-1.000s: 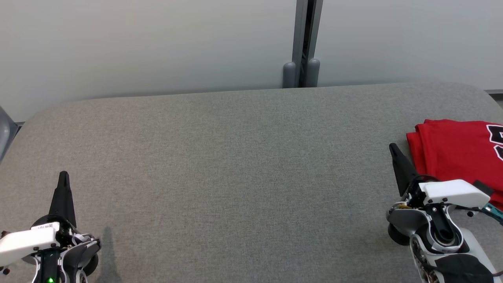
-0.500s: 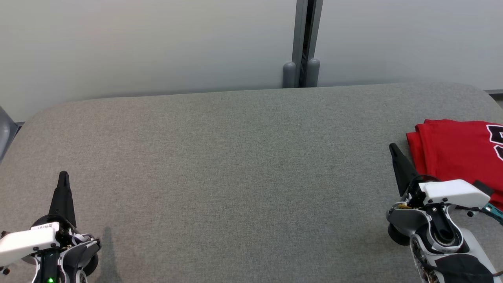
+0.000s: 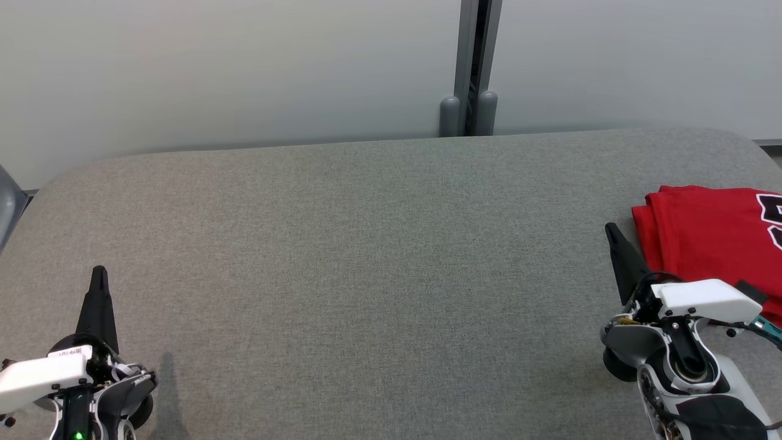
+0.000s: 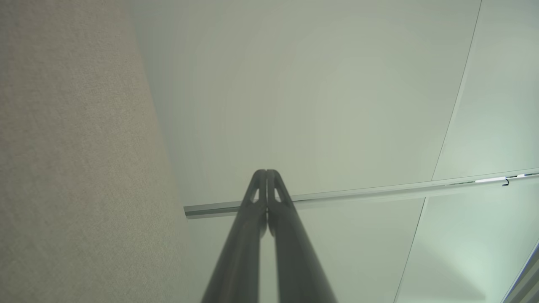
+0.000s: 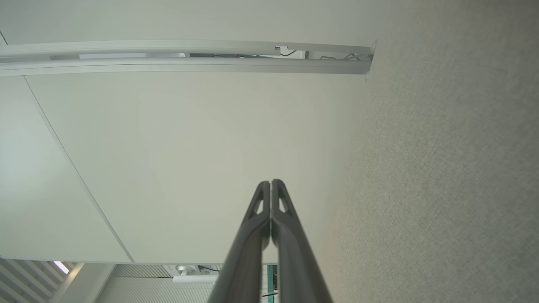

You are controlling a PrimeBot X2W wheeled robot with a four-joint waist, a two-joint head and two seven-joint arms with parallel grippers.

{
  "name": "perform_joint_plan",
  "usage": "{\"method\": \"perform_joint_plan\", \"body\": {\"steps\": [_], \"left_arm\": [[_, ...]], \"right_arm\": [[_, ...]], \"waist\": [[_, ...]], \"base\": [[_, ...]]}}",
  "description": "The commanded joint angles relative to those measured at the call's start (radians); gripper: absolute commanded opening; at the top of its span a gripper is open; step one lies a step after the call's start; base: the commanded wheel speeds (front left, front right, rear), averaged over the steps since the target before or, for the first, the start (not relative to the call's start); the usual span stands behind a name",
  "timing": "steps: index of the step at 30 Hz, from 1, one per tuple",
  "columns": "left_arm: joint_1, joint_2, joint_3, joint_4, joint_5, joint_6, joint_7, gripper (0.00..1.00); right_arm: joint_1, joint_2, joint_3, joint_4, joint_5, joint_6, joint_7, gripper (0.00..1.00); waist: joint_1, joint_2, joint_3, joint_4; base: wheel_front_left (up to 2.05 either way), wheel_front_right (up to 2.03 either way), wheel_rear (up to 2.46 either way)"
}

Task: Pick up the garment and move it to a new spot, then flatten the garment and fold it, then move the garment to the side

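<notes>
Far left, the left gripper [image 3: 99, 274] hangs over the grey fabric-covered table with rounded corners [image 3: 366, 244]. Its two long dark fingers are pressed tight together with nothing between them, pointing toward the pale wall panels [image 3: 214, 73]. The left wrist view backs that up, tips touching. Behind the table's far edge, a grey metal post [image 3: 473, 61] stands between the panels. Over on the right, the right gripper [image 3: 612, 231] is pressed together too and empty. Its tip is just beside the left edge of the folded red garment with white-and-black print [image 3: 702, 232]. The garment lies flat at the table's right side, cut off by the frame.
</notes>
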Motion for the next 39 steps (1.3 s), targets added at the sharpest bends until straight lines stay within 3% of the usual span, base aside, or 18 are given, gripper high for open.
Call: {"method": "perform_joint_plan", "body": {"steps": [1, 39], "left_arm": [[-0.014, 0.003, 0.004, 0.000, 0.010, -0.005, 0.002, 0.00], [-0.015, 0.000, 0.009, 0.000, 0.012, -0.004, 0.005, 0.00]], "right_arm": [[-0.009, -0.008, 0.000, 0.001, 0.004, 0.000, 0.003, 0.00], [-0.009, -0.008, 0.000, 0.000, 0.004, 0.000, 0.003, 0.00]], "waist": [[0.0000, -0.0001, 0.000, 0.000], [0.0000, -0.0001, 0.000, 0.000]], "base": [[0.00, 0.00, 0.00], [0.00, 0.00, 0.00]]}}
